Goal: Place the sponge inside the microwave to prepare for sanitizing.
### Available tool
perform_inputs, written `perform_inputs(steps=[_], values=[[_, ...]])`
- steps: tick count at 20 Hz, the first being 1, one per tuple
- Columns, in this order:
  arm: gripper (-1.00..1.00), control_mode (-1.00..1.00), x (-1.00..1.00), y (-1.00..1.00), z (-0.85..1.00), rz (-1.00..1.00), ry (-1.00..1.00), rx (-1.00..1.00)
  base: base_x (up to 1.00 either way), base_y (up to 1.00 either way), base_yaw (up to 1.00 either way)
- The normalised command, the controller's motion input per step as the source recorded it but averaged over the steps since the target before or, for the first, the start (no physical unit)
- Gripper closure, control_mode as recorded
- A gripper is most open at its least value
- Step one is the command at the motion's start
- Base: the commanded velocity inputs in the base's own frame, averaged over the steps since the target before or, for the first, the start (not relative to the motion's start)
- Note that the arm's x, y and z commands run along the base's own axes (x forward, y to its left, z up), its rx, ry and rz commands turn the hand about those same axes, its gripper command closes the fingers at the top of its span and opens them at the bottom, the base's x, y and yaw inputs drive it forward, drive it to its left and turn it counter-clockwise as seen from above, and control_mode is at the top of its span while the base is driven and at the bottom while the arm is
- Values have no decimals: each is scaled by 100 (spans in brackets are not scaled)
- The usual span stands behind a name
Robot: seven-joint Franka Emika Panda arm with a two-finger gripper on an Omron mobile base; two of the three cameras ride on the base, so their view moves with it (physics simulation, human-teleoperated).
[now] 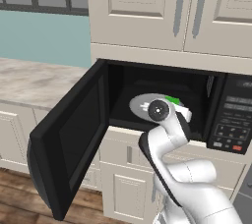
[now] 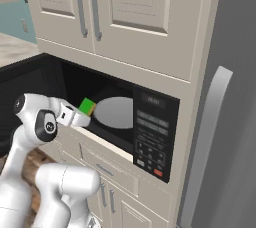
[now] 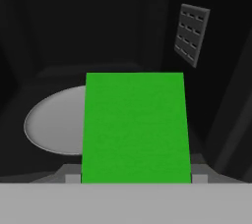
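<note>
The microwave point(image 1: 235, 116) stands with its door point(image 1: 74, 134) swung wide open to the left. My gripper point(image 2: 83, 116) reaches into the cavity, shut on the sponge point(image 2: 87, 105). In the hand view the sponge point(image 3: 135, 127) shows its bright green face, upright between my two fingertips point(image 3: 73, 178), with the gripper point(image 3: 135, 179) at its lower edge. It hangs over the near right part of the white turntable point(image 3: 51, 127). From the left base view a strip of the green sponge point(image 1: 173, 100) shows behind my wrist, above the turntable point(image 1: 141, 101). Whether it touches the plate cannot be told.
Cream cabinets point(image 1: 142, 7) hang above the microwave, drawers point(image 2: 105, 172) sit below. A marble counter point(image 1: 34, 80) runs to the left. The grey fridge point(image 2: 235, 72) with its long handle point(image 2: 207, 137) stands close on the right. A vent grille point(image 3: 192, 34) sits on the cavity's right wall.
</note>
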Motion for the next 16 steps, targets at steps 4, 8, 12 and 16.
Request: perform_inputs(steps=[4,8,12,16], values=[[100,-100,17,-21,-1,0,0,0,0,0,0],[100,-100,29,-17,-3,0,1,0,0,0,0],[100,-100,39,-18,-20,0,2,0,0,0,0],[100,-100,44,-11,-34,0,9,0,0,0,0]])
